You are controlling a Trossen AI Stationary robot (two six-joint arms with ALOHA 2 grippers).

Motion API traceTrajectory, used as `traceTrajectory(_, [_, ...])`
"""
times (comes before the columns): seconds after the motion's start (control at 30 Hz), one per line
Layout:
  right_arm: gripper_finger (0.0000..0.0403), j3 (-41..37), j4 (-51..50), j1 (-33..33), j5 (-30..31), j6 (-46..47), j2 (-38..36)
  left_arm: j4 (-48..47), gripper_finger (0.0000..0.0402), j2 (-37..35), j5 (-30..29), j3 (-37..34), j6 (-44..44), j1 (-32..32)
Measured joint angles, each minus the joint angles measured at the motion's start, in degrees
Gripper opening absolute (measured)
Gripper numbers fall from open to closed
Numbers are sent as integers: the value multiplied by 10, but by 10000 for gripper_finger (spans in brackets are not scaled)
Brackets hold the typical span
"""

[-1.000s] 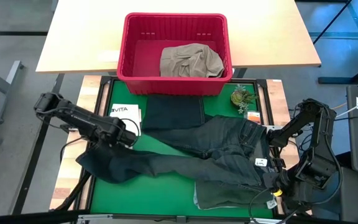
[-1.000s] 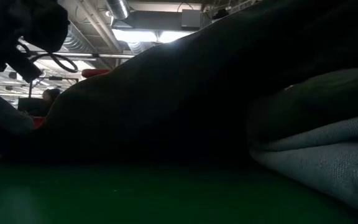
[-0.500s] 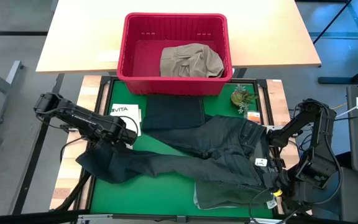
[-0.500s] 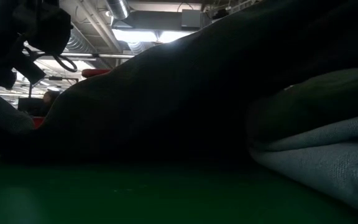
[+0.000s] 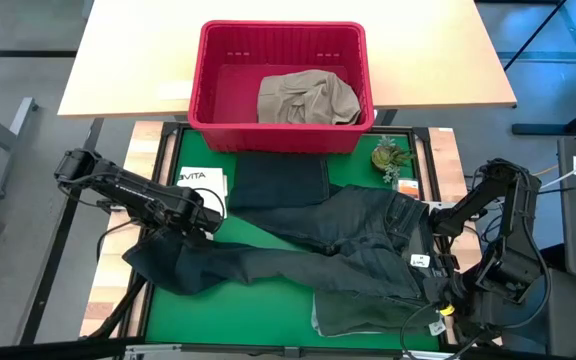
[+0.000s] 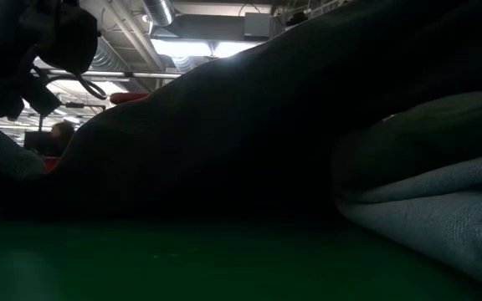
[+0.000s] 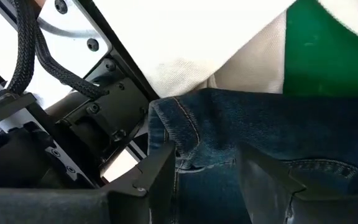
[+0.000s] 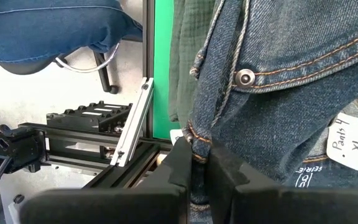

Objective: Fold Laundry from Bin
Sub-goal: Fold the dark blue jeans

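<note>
the right gripper (image 5: pixel 446 300) sits at the near right corner of the green mat (image 5: pixel 268 300), its fingers pinched together on the waistband edge of the jeans (image 5: pixel 348 250); the right wrist view shows the denim hem caught between the two dark fingers (image 8: pixel 179 168), beside a metal button (image 8: pixel 246 78) and a white tag (image 8: pixel 347 144). under the jeans at the near edge lies a dark green garment (image 5: pixel 363 318), partly covered. the jeans lie spread across the mat, waist toward the right edge, one leg running to the left edge and hanging over it. the left gripper (image 5: pixel 200 222) is at the left edge of the mat, over that leg; in the left wrist view its fingers (image 7: pixel 160 177) stand apart with the leg's hem between them, and whether they press the cloth cannot be told. a white printed sheet (image 5: pixel 200 182) lies near the far left corner of the mat. a dark folded piece (image 5: pixel 283 182) lies flat at the far edge of the mat, just in front of the bin (image 5: pixel 218 110). a small green plant (image 5: pixel 388 155) stands near the far right corner. the red bin rests on the light wooden table (image 5: pixel 118 70) beyond the mat, and a khaki-beige garment (image 5: pixel 306 98) lies crumpled inside it, toward its right side. the low view shows dark cloth heaped close to the camera.
</note>
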Motion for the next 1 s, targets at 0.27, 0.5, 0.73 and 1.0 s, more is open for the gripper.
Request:
traceTrajectory(0.27, [26, 0, 0, 0, 0, 0, 0, -2, 159, 0, 6, 0, 0, 0])
traceTrajectory(0.5, [26, 0, 0, 0, 0, 0, 0, 31, 159, 0, -65, 0, -22, 0])
traceTrajectory(0.73, [26, 0, 0, 0, 0, 0, 0, 25, 154, 0, -37, 1, -21, 0])
traceTrajectory(1.0, [26, 0, 0, 0, 0, 0, 0, 26, 121, 0, 4, 4, -23, -7])
